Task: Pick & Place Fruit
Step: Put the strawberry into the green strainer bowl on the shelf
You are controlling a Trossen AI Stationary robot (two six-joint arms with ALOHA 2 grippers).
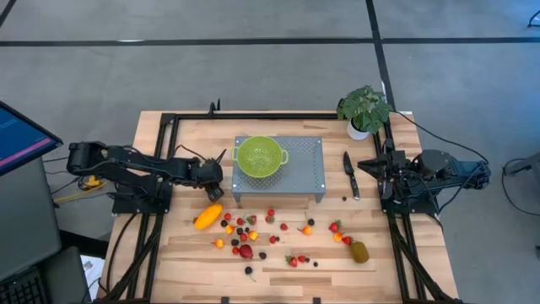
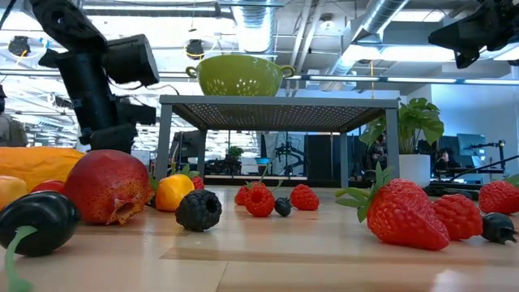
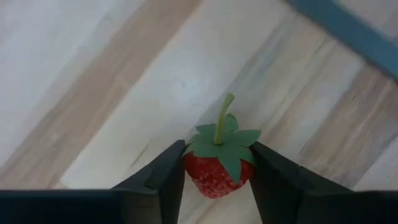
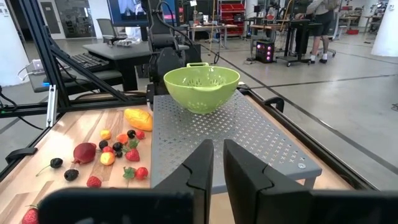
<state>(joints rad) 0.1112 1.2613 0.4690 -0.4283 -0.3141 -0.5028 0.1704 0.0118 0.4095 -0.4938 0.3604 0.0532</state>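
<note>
Fingers of the left gripper: two dark pads pinching a strawberry from either side, leaf cap and stem showing between them, wooden table below.

Left gripper, position: beside the grey perforated stand, near its left edge, just above the long orange-yellow fruit.

Green colander: on the stand's top, left half; the likely drop point, close to the held berry.

Remaining fruit: scattered berries on the table in front of the stand; a red round fruit among them; kiwi-like oval to the right.

Right gripper: waiting at the table's right side, fingers nearly together with a narrow gap, holding nothing.

Knife and potted plant: right of the stand, apart from the fruit.

Risk, judged: the grip sits on the berry's rounded flanks, so it may slip or rotate out during the lift. A low carry could clip the stand's edge or the colander rim.
</note>
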